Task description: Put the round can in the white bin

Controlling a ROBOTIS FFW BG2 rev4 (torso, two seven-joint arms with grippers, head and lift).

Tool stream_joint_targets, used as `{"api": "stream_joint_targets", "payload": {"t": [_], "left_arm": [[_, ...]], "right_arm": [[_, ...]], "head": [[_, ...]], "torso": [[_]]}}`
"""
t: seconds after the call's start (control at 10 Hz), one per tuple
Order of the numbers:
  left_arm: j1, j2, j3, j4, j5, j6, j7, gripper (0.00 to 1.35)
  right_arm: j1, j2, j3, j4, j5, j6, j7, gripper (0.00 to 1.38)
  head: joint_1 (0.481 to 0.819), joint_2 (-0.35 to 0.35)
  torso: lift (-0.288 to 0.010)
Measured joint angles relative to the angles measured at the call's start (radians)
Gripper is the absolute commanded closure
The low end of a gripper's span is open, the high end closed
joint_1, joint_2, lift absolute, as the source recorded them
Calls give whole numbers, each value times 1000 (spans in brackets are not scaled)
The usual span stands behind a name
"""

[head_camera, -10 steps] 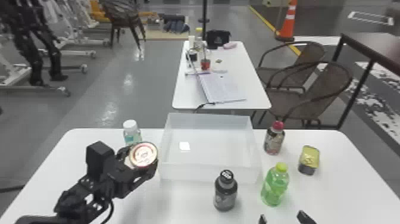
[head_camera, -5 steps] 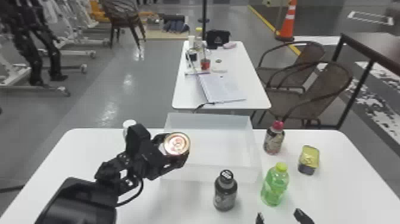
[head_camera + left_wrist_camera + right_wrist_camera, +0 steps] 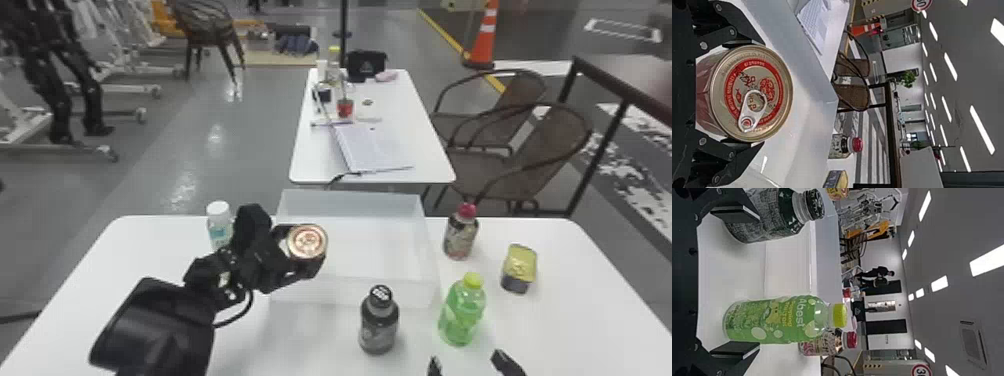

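Round can is in the left gripper, jaws closed on its sides, ring-pull lid facing the head camera. It appears over the left part of the white bin. Can't tell its height above the rim, or how far it's tilted.

Change: over the last second the left arm has carried the can rightward, from beside the bin's left wall to over the bin area. Most of that came in the first half; only a small shift since. For the task: pick looks done, transport nearly done, release remains. Next would be a bit further in, then lower and open. Risk: letting go this near the left wall could clip the rim, and a high drop could make the can roll.

Bin: open-topped, no items visible in the part in sight. Left part is partly hidden behind the gripper and can.

Around it on the white surface: white-capped bottle to the left, black-capped dark bottle in front, green bottle front right, red-capped bottle just right, yellow-topped tin further right.

Right gripper is at the near edge, behind the green bottle from the bin's side, jaws wide, holding nothing.
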Motion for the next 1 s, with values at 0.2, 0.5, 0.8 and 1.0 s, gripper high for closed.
{"api": "stream_joint_targets", "payload": {"t": [0.2,0.5,0.8,1.0], "left_arm": [[-4,-3,2,10,-7,-15,7,105],[4,-5,4,0,18,-25,7,165],[135,-22,91,-136,65,-29,41,167],[289,-72,225,-271,84,-32,84,167]], "right_arm": [[0,0,0,0,-4,0,1,154],[1,-1,0,0,-4,0,0,154],[2,-1,0,-1,-3,0,0,154],[7,-2,-1,-6,-1,0,-1,154]], "head": [[549,0],[549,0],[549,0],[549,0]], "torso": [[-100],[-100],[-100],[-100]]}}
